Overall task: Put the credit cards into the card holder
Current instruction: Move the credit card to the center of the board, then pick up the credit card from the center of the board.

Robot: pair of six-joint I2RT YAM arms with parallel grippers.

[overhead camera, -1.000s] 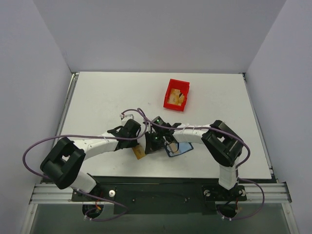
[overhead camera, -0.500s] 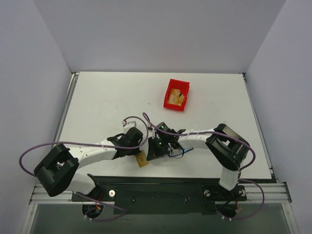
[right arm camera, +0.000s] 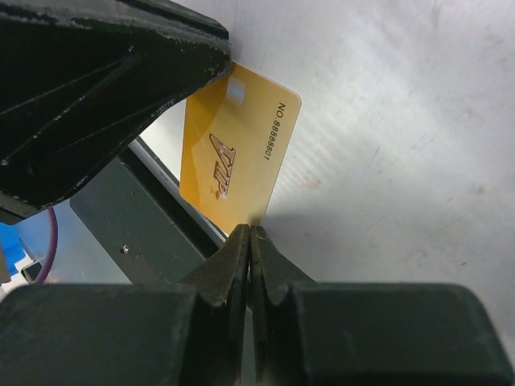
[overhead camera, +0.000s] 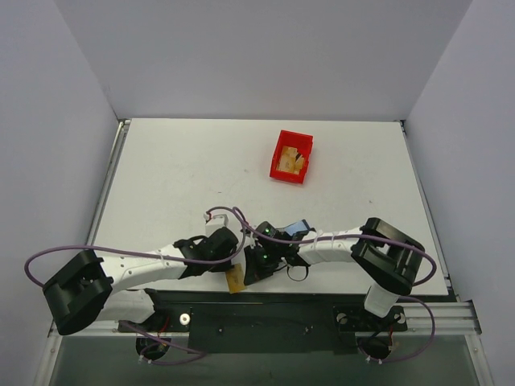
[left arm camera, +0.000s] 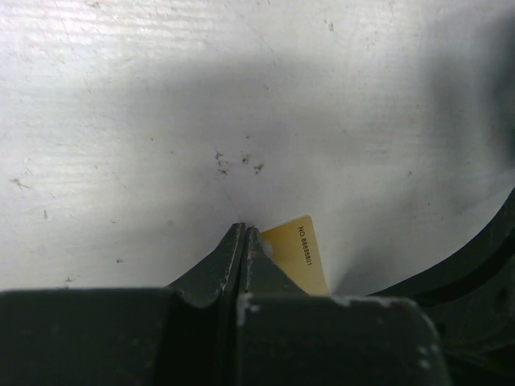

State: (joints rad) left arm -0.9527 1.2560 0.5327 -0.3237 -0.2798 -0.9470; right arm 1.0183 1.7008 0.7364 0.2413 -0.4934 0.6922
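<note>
A tan-gold credit card (overhead camera: 234,279) lies flat at the table's near edge, part of it hanging over the black frame. In the right wrist view this credit card (right arm camera: 237,153) shows a logo and a printed number. My left gripper (overhead camera: 229,264) is shut, and one finger rests on the card's corner (left arm camera: 299,256) without pinching it. My right gripper (right arm camera: 250,231) is shut too, its tips touching the card's near edge, nothing between them. A small blue piece of the card holder (overhead camera: 297,228) shows behind the right arm; the rest is hidden.
A red plastic bin (overhead camera: 290,156) stands at the far middle of the table (overhead camera: 177,169) with something tan inside. The black frame rail (right arm camera: 121,217) runs just below the table's near edge. Purple cables loop around both arms.
Both shut grippers have moved toward the near edge, and the card has slid with them until it overhangs. The right arm now covers most of the card holder.
</note>
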